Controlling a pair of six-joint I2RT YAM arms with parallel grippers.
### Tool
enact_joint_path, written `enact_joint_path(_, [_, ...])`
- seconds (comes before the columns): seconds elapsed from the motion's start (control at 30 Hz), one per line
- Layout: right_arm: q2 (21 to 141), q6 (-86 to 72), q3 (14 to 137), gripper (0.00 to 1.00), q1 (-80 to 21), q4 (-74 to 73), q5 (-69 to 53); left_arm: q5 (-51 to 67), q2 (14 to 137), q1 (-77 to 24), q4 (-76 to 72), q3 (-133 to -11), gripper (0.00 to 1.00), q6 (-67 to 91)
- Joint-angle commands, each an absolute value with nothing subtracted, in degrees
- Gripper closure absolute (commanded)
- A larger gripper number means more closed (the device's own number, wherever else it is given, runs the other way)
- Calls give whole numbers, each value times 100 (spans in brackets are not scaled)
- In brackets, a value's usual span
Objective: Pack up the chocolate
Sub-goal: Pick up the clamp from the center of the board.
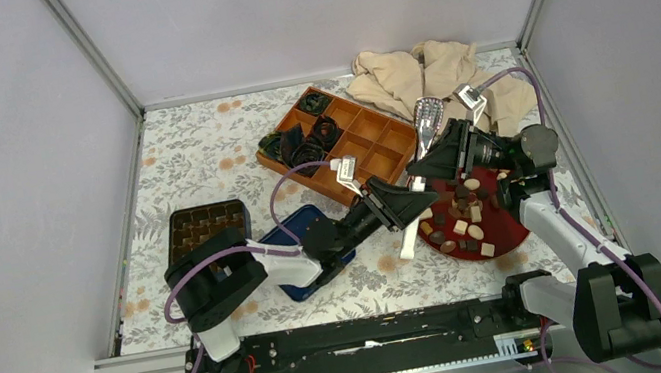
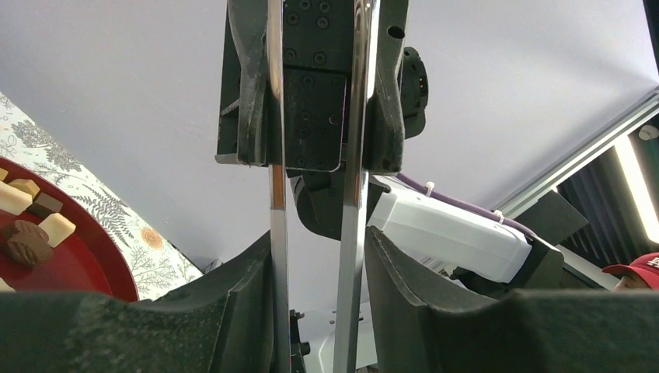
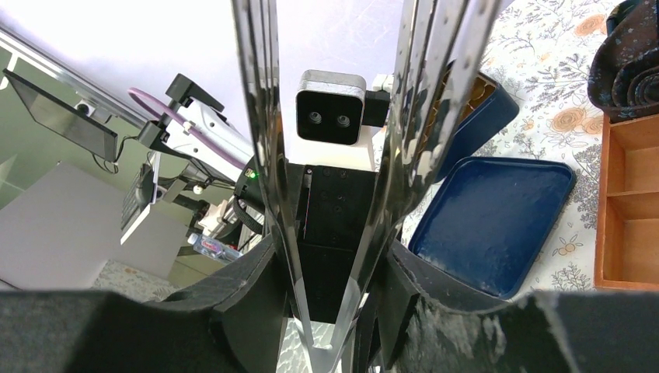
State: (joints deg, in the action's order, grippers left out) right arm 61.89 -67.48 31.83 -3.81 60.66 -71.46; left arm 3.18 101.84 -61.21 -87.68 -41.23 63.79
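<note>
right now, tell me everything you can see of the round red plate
The round glossy red plate lies flat on the floral tablecloth, just nearer than the wooden compartment tray. Dark brown, mid-brown and cream chocolates lie scattered on it. The right arm crosses over its far edge; metal tongs in the left end effector end beside its left rim.

- tablecloth (image 1: pixel 200 158): white, grey leaf print, orange flowers
- plate (image 1: pixel 509 236): dark red, plain
- chocolate (image 1: pixel 463 225): mixed dark brown, mid-brown and cream-white pieces
- divided box (image 1: pixel 378 133): orange-brown
- paper cups (image 1: pixel 303 138): black
- lid (image 3: pixel 497 210): navy blue
- tray (image 1: pixel 201 226): black rim, brown cells
- cloth (image 1: pixel 419 75): beige
- tongs (image 1: pixel 425 120): shiny silver
- cables (image 1: pixel 236 250): purple
- walls (image 1: pixel 4 200): pale grey-lilac
</note>
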Motion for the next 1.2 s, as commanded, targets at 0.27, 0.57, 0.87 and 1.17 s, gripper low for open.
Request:
enact_joint_path(0.27, [6083, -6529, 3318, 49, -378, 6181, -7163, 20, 10076, -6170, -9255, -4080, 59, 6382])
enact_joint_path(0.57, [6077, -6405, 3360, 37, -373, 6088, -7223, 24, 9993, -6170, -9255, -4006, 70, 6293])
enact_joint_path(0.87, [5988, -5740, 3612, 9, -294, 5372, -7621, -104, 9842, -6161, -9255, -3794, 54, 6254])
enact_joint_path(1.17, [5968, -5408, 3705, 3, -192, 5041, -7803, -132, 9687, -6105, -9250, -3634, 53, 6289])
